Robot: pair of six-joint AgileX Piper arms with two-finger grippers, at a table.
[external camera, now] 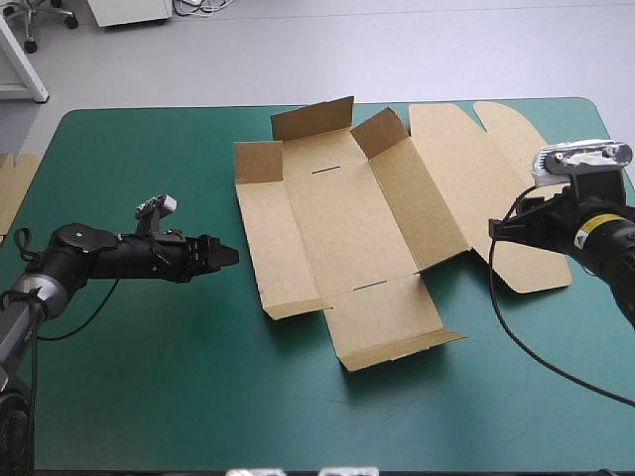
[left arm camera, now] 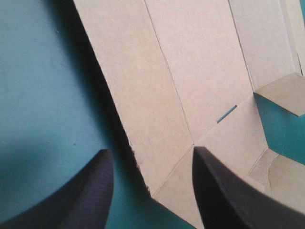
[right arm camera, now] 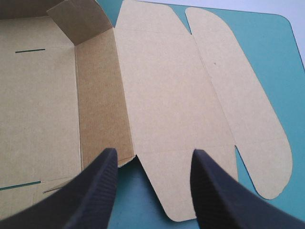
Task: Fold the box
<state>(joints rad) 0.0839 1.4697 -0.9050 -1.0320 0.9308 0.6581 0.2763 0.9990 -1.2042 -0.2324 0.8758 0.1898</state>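
Observation:
The brown box [external camera: 337,213] lies as a cut sheet in the middle of the teal-green table, mostly flat. Its far flaps and the wall toward the lid stand partly raised, and the rounded lid [external camera: 486,169] lies flat to the right. My left gripper [external camera: 230,256] hovers low just off the box's left edge, open, with nothing between its fingers. In the left wrist view that gripper [left arm camera: 150,150] points at the box's [left arm camera: 190,71] near-left corner. My right gripper [external camera: 493,230] is open at the lid's near edge. The right wrist view shows this gripper [right arm camera: 154,151] over the lid [right arm camera: 171,95], holding nothing.
An edge of more brown board [external camera: 12,188] shows at the table's left edge. Bare teal-green cover [external camera: 149,397] stretches in front of the box and to its left. A front flap [external camera: 387,322] of the box reaches toward the near edge.

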